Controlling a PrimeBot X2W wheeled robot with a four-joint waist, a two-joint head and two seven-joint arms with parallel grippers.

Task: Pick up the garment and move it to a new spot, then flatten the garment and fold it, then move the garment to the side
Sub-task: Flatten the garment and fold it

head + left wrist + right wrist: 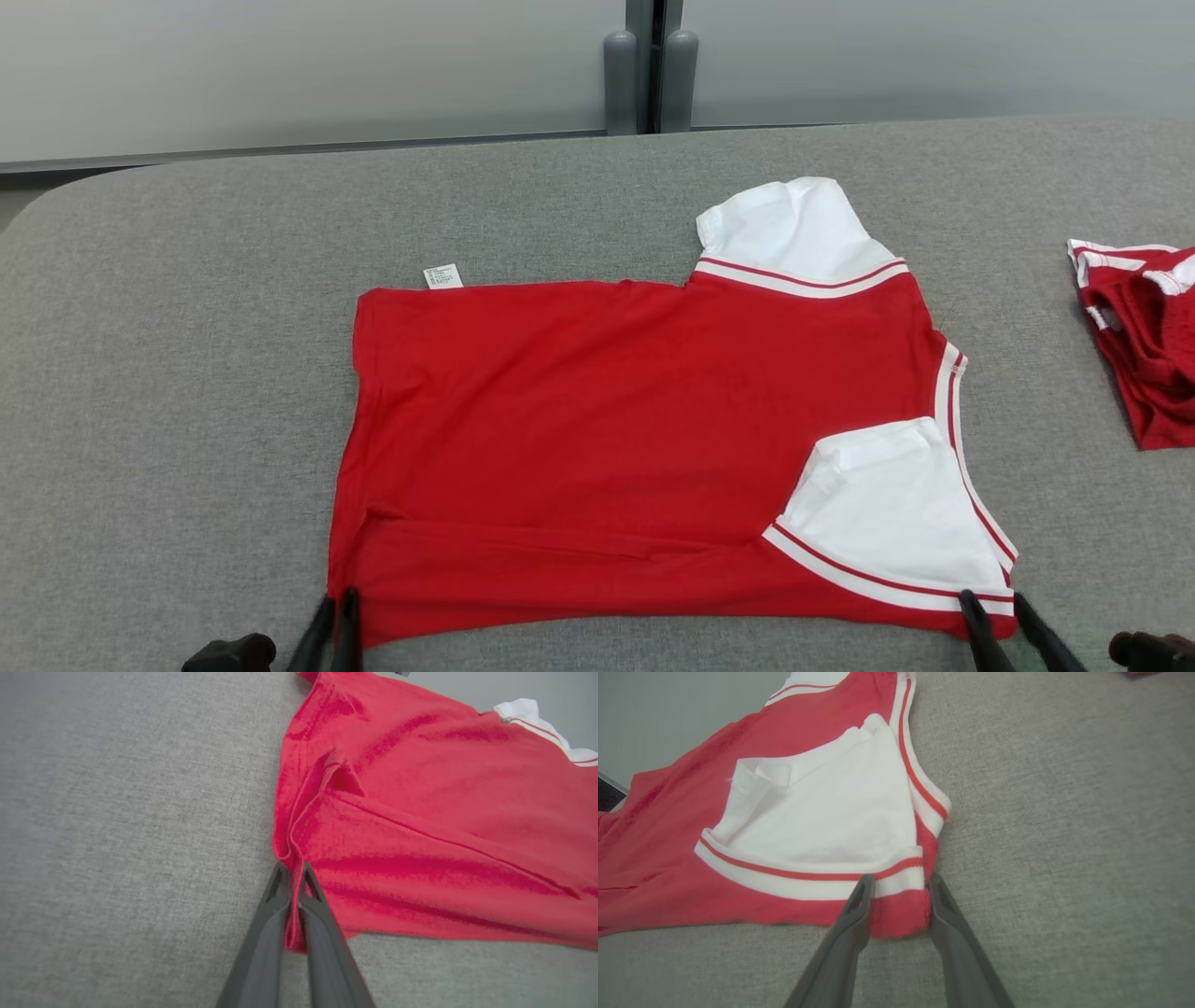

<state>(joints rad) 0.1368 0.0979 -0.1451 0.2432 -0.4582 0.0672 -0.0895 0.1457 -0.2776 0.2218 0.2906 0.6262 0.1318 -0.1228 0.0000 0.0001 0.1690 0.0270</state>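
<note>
A red garment (635, 420) with white sleeves and striped trim lies spread flat on the grey table (187, 373), collar side to the right. My left gripper (336, 597) is shut on its near left corner; in the left wrist view the red cloth (420, 788) is pinched into a ridge between the two fingers of the left gripper (292, 865). At the near right corner my right gripper (994, 602) is open. In the right wrist view that gripper (901, 882) has its fingers astride the flat red corner of the garment (668, 882), just below the folded-in white sleeve (822, 812).
A second red-and-white piece of clothing (1144, 345) lies crumpled at the table's right edge. A white label (442, 276) sticks out at the garment's far left corner. Two grey posts (649, 79) stand behind the table's far edge.
</note>
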